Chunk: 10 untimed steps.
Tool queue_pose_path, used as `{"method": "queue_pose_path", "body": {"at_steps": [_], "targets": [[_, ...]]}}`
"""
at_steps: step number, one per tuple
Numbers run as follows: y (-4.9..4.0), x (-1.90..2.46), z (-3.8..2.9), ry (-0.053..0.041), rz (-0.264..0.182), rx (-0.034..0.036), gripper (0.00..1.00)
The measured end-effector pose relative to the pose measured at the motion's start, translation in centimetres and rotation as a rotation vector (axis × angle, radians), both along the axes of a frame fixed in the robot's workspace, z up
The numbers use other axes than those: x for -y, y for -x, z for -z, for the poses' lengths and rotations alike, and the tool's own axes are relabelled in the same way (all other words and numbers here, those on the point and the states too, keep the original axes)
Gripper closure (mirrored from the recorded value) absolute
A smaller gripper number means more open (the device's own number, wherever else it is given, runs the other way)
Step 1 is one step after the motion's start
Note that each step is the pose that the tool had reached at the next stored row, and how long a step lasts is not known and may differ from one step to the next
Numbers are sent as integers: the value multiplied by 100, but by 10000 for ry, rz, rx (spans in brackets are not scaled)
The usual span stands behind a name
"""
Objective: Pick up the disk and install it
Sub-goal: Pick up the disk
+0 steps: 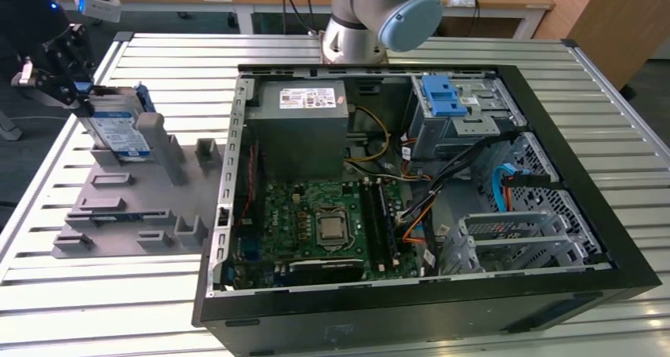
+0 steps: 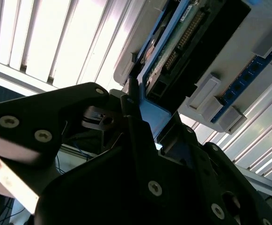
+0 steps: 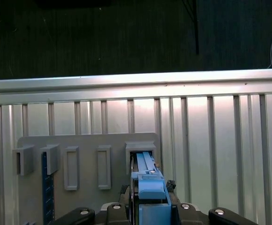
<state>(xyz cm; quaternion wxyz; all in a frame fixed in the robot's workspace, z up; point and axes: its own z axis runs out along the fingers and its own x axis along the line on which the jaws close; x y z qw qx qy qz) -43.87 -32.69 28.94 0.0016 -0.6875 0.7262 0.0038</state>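
One disk [image 1: 115,129], upright in grey holder [image 1: 110,216] on counter [image 1: 94,302], beside open computer case [image 1: 419,314]. Tool [image 3: 150,191] clenched on its blue rail. Pick-up step; freeing it likely calls for a straight pull along the slot.

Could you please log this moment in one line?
gripper: at disk top | disk: standing in grey fixture | case: open

Open computer case [image 1: 419,311] on a slatted metal table [image 1: 94,310]; inside it a green motherboard [image 1: 304,216] and grey power supply [image 1: 304,129], beside it a grey slotted fixture [image 1: 125,216]
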Motion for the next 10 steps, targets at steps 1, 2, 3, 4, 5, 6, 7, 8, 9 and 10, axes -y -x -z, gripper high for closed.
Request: {"method": "queue_pose_path", "body": {"at_steps": [1, 2, 3, 4, 5, 6, 7, 8, 9, 10], "targets": [[0, 0, 0, 0, 0, 0, 61], [0, 0, 0, 1, 0, -1, 62], [0, 0, 0, 0, 0, -1, 62], [0, 0, 0, 0, -1, 0, 64], [0, 0, 0, 0, 0, 0, 64], [0, 0, 1, 0, 0, 1, 64], [0, 0, 1, 0, 0, 0, 64], [0, 0, 1, 0, 0, 0, 64], [0, 0, 1, 0, 0, 0, 64], [0, 0, 1, 0, -3, 0, 64]]}}
